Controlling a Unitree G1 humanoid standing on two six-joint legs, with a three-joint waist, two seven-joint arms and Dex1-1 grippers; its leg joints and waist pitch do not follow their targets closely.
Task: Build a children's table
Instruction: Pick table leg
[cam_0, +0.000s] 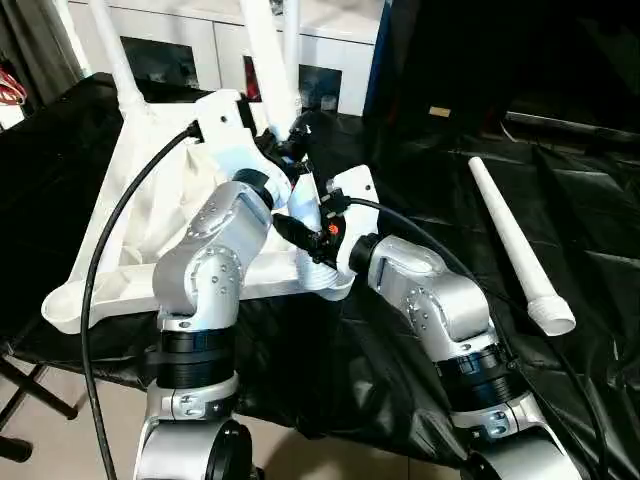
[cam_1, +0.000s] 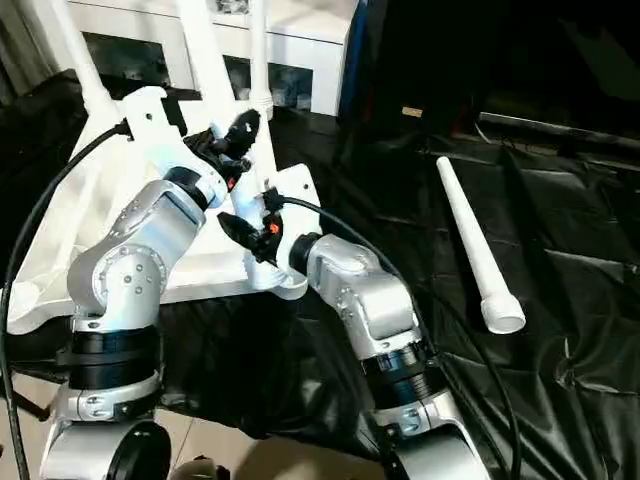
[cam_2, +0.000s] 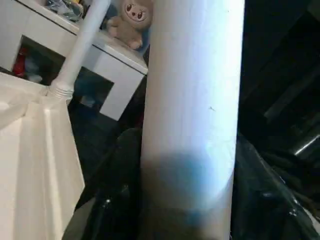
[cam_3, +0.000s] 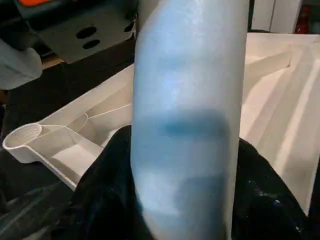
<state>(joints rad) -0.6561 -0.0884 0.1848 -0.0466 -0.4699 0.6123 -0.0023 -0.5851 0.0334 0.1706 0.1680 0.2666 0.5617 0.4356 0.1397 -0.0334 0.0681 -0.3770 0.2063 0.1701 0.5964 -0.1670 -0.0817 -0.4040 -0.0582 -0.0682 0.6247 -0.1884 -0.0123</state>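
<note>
Leg (cam_2: 192, 100) in tabletop (cam_0: 110, 235) corner socket

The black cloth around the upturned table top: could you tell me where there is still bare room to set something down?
Bare black cloth lies between the table top and the loose leg, and beyond that leg to the robot's right. It is crowded at the top's near corner, where both grippers close on the leg standing there, and along its far edge with two more upright legs.

I'm looking at smooth, matt white plastic on the tabletop (cam_0: 120, 240) and the loose leg (cam_0: 515, 245). Glossy, crinkled black sheeting (cam_0: 590, 230) covers the desk. My forearms (cam_0: 200, 275) show brushed silver metal, and that plush toy (cam_2: 132, 20) looks soft and fuzzy.
</note>
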